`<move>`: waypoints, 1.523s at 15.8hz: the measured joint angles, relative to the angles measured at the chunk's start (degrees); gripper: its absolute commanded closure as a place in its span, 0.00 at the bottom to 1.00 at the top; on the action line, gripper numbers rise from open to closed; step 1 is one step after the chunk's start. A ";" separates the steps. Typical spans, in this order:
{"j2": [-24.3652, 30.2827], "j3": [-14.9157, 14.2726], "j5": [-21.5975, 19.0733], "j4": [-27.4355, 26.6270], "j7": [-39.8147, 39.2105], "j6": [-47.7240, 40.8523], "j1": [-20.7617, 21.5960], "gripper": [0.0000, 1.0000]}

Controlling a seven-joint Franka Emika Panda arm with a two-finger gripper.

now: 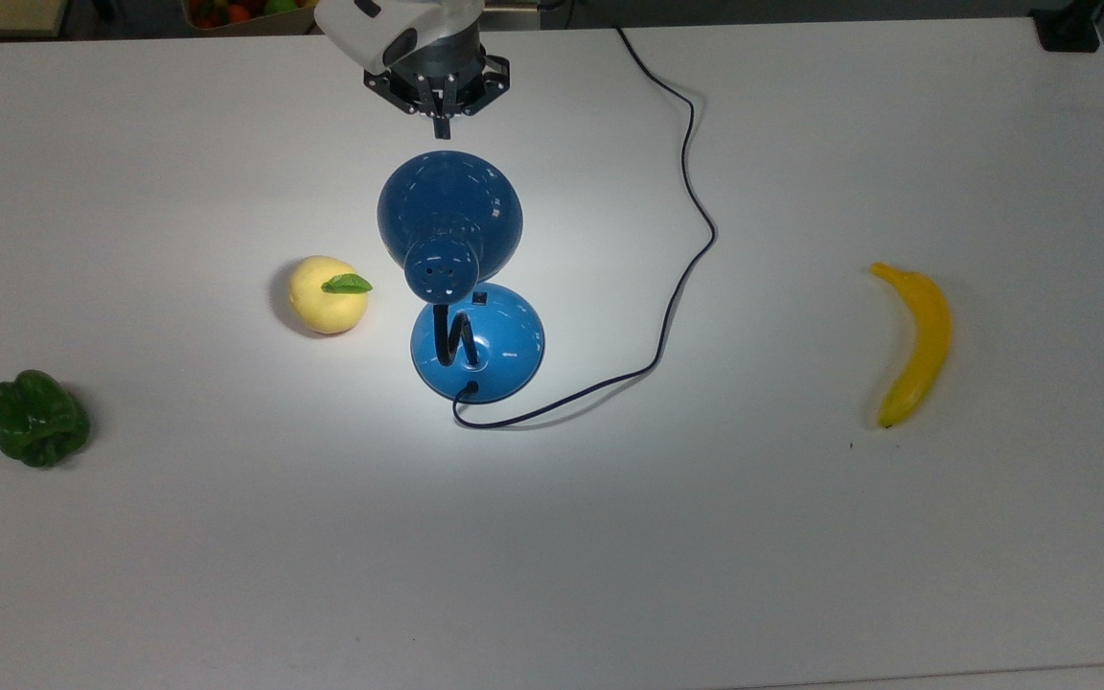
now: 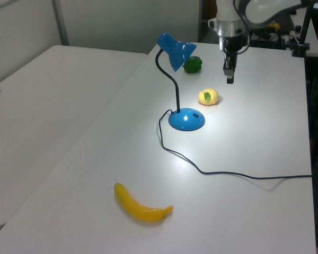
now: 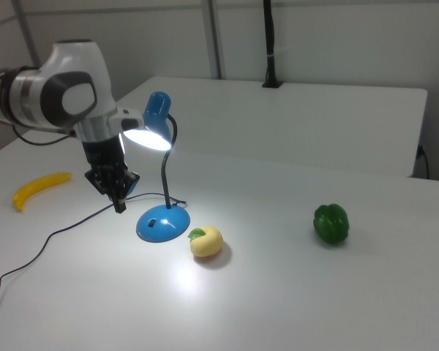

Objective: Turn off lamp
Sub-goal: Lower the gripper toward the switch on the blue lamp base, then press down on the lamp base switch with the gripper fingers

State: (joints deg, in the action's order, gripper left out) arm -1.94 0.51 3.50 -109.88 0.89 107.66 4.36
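Note:
The lamp is lit and throws a bright pool on the white table. Its blue dome shade [image 1: 449, 206] hangs over the round blue base [image 1: 504, 345], joined by a bent black neck [image 2: 171, 82]. A small black switch [image 1: 479, 298] sits on the base's far rim in the top view. A thin dark cord [image 1: 689, 192] runs off the table's far edge. My gripper [image 1: 440, 128] hovers just beyond the shade in the top view, pointing down, fingers together and holding nothing. In the right view my gripper [image 3: 120, 206] hangs left of the base [image 3: 163, 223].
A yellow fruit with a green leaf [image 1: 327, 295] lies close to the base on the top view's left. A green pepper [image 1: 37, 419] sits far left and a banana [image 1: 914, 343] far right. The cord loops across the table right of the lamp.

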 measured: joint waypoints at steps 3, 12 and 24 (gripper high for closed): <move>-0.48 0.00 0.00 -4.29 0.60 5.23 0.34 1.00; -6.84 0.07 0.01 -13.04 7.74 28.35 2.67 1.00; -10.44 0.07 0.05 -8.60 10.20 35.43 2.67 1.00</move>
State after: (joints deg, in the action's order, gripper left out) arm -12.38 0.58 3.54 -118.48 11.09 143.09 7.03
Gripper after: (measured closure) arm 0.991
